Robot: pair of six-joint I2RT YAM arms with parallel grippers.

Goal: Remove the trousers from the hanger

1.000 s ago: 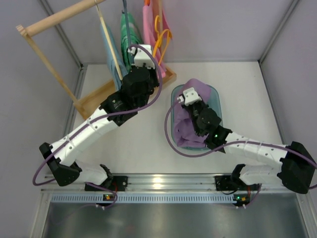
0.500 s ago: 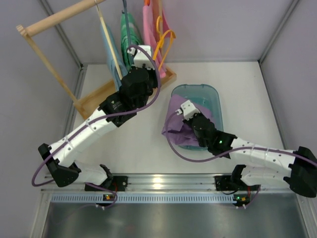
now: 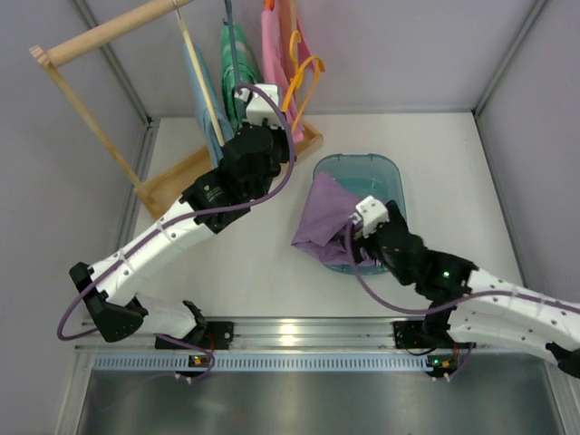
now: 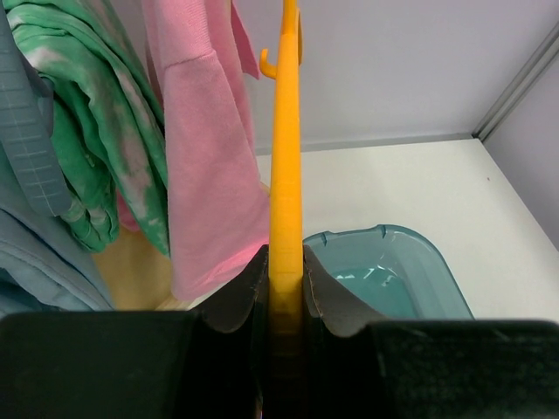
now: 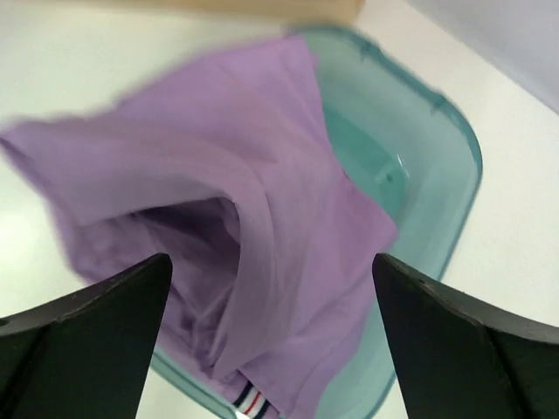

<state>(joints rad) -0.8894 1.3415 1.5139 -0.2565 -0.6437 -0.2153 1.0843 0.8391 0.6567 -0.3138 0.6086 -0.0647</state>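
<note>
The lilac trousers lie crumpled over the near-left rim of the teal tub, part inside it and part spilling onto the table toward its middle. The right gripper hangs just over them, fingers spread wide, gripping nothing. Well apart, by the wooden rack at the table's far-left corner, the left gripper pinches the orange hanger, beside a pink garment.

No words, numbers or brand marks can be read in any view. The only label-like thing is a small striped tab, white with dark blue and red bars, at the lower edge of the trousers. It is too blurred to tell whether it carries letters.
</note>
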